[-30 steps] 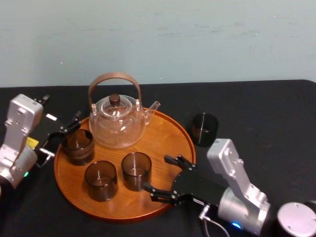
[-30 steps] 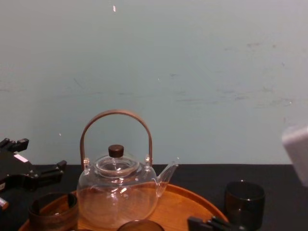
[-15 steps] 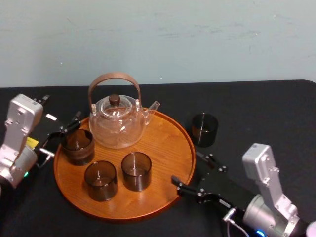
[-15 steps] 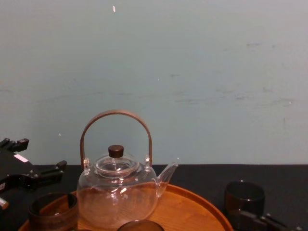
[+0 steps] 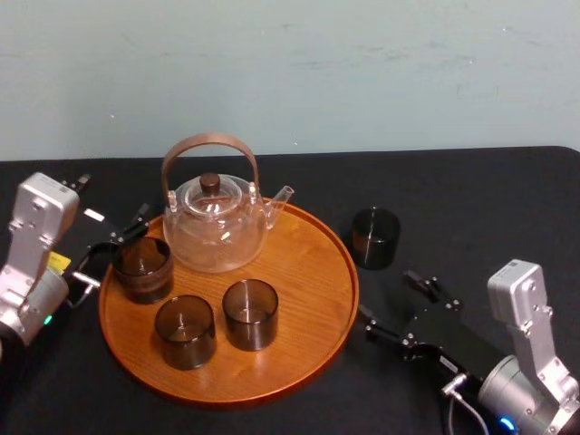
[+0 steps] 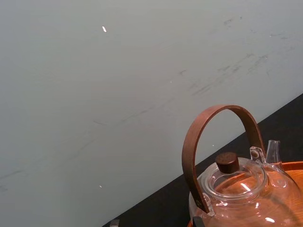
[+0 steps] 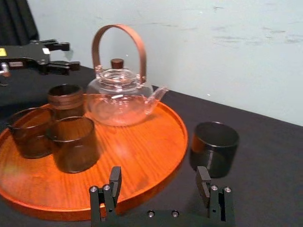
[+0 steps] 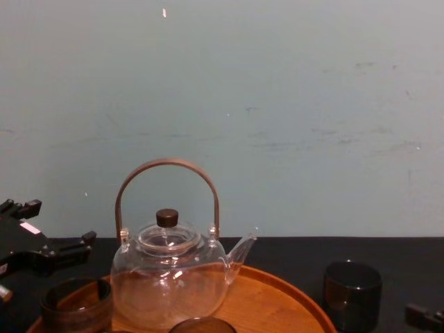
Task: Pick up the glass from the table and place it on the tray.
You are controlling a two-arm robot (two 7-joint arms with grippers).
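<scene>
A dark glass [image 5: 375, 237] [image 7: 214, 148] [image 8: 352, 294] stands upright on the black table [image 5: 471, 199], just off the right rim of the round wooden tray [image 5: 308, 272] [image 7: 142, 142]. My right gripper [image 5: 390, 297] [image 7: 159, 184] hovers low over the table in front of that glass, open and empty, its fingers [image 7: 115, 181] pointing toward the glass and the tray's rim. My left gripper [image 5: 111, 201] [image 7: 64, 56] [image 8: 61, 222] rests open at the tray's far left edge, beside a glass [image 5: 143, 268] that stands on the tray.
On the tray are a clear glass teapot [image 5: 216, 217] [image 6: 236, 189] [image 8: 170, 277] with a brown hoop handle at the back and two more dark glasses [image 5: 185, 331] [image 5: 250, 314] toward the front. A pale wall rises behind the table.
My right gripper has drawn back to the right, from over the tray's front part to the bare table in front of the lone glass. The left arm and all the glasses stayed put.
</scene>
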